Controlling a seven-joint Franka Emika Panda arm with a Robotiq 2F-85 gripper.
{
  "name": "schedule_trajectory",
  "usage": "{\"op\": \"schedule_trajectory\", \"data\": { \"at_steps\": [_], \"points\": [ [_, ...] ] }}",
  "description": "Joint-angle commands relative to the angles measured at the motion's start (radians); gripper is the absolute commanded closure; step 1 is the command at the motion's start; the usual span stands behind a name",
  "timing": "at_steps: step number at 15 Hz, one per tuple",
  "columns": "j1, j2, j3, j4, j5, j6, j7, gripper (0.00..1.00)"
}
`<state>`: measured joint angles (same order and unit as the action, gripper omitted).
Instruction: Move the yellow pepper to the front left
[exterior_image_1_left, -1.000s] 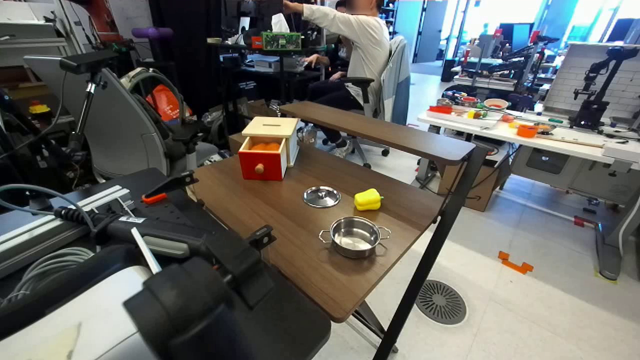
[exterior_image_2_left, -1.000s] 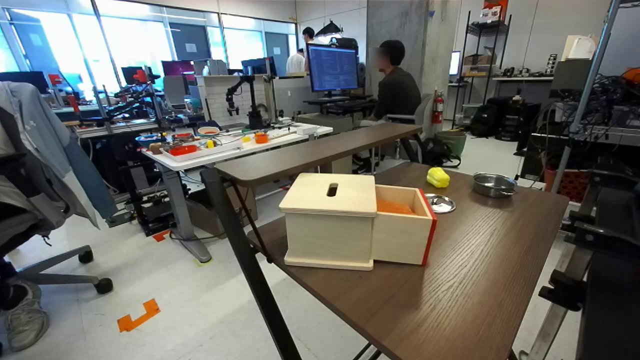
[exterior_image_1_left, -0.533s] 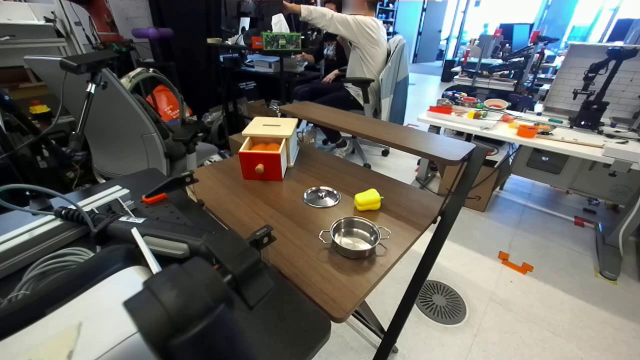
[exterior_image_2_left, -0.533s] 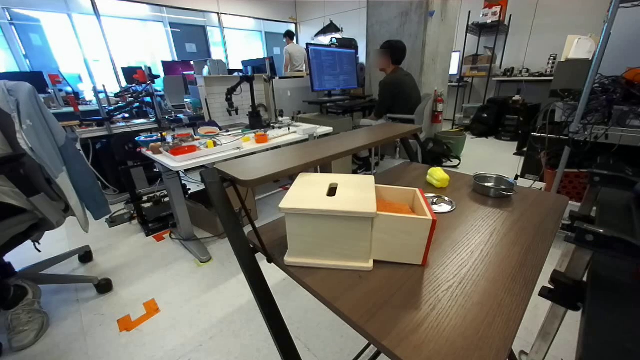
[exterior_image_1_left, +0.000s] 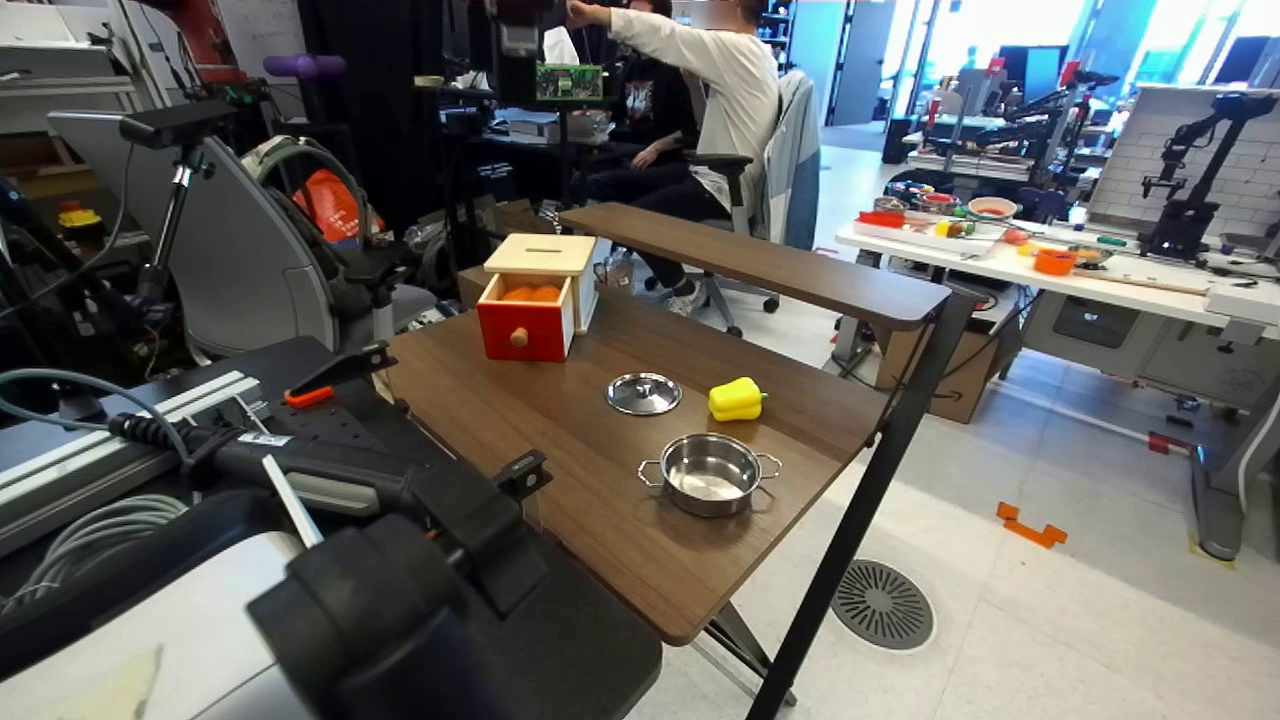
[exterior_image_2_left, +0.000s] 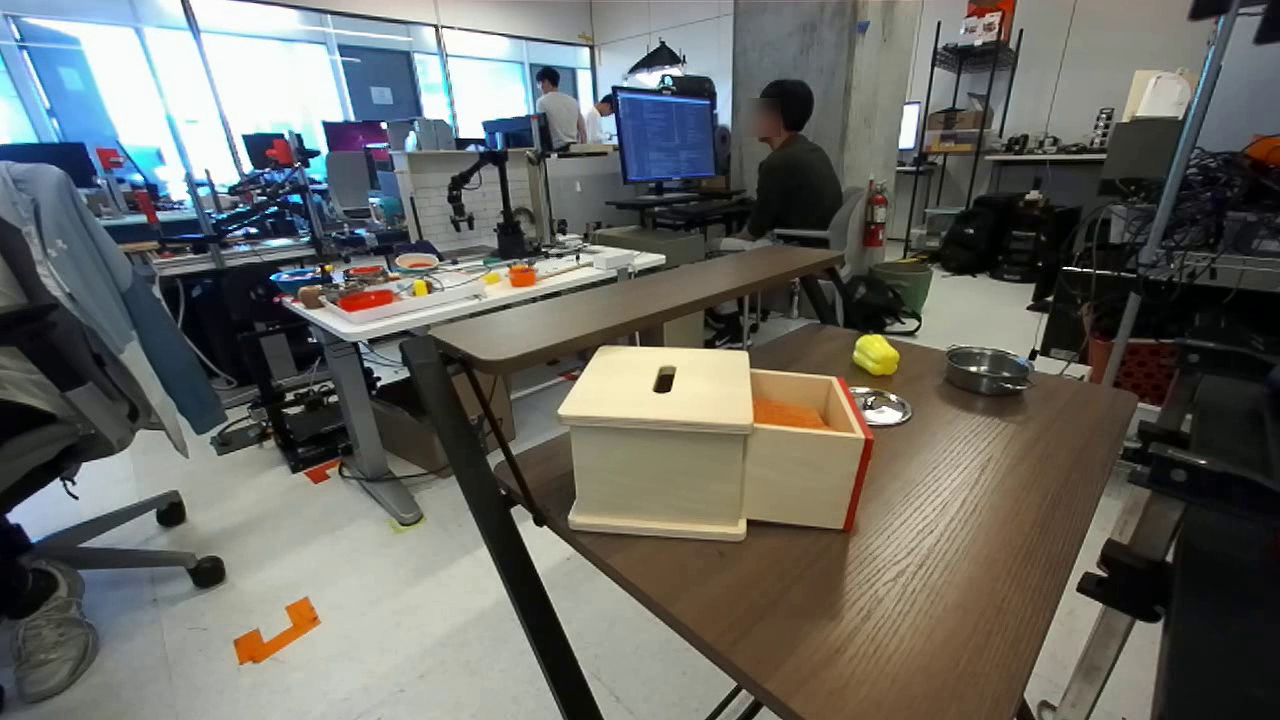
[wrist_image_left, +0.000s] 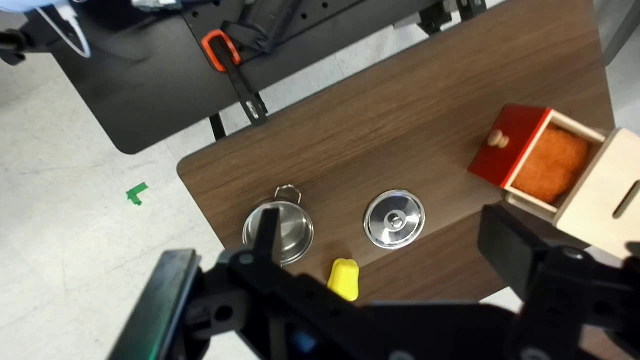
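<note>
The yellow pepper (exterior_image_1_left: 735, 399) lies on the brown table, behind the metal pot; it also shows in an exterior view (exterior_image_2_left: 876, 355) and in the wrist view (wrist_image_left: 345, 278), where its lower end is hidden by the gripper body. My gripper (wrist_image_left: 381, 220) is wide open and empty, high above the table. In the wrist view the pepper appears between the fingers, nearer the left one. At the top edge of an exterior view a dark part of the arm or gripper (exterior_image_1_left: 515, 45) hangs; dark parts also show at a top right corner (exterior_image_2_left: 1215, 9).
A metal pot (exterior_image_1_left: 711, 476) and its lid (exterior_image_1_left: 643, 394) stand near the pepper. A wooden box with an open red drawer (exterior_image_1_left: 525, 328) holds something orange. A raised shelf (exterior_image_1_left: 760, 262) runs along one table side. A black clamp (wrist_image_left: 250, 107) juts over the opposite edge.
A dark part of the arm or gripper has come lower into the top of both exterior views. The pepper, pot, lid and box have not moved.
</note>
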<state>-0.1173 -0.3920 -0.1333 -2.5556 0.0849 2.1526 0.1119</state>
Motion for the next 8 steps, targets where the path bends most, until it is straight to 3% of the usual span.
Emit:
{"op": "schedule_trajectory", "data": {
  "at_steps": [1,5,8],
  "points": [
    [0.02,0.257,0.064,0.128,0.039,0.138,0.146,0.0],
    [0.04,0.52,0.094,0.28,-0.003,0.266,0.317,0.0],
    [0.076,0.712,0.073,0.411,-0.039,0.344,0.422,0.0]
  ]
}}
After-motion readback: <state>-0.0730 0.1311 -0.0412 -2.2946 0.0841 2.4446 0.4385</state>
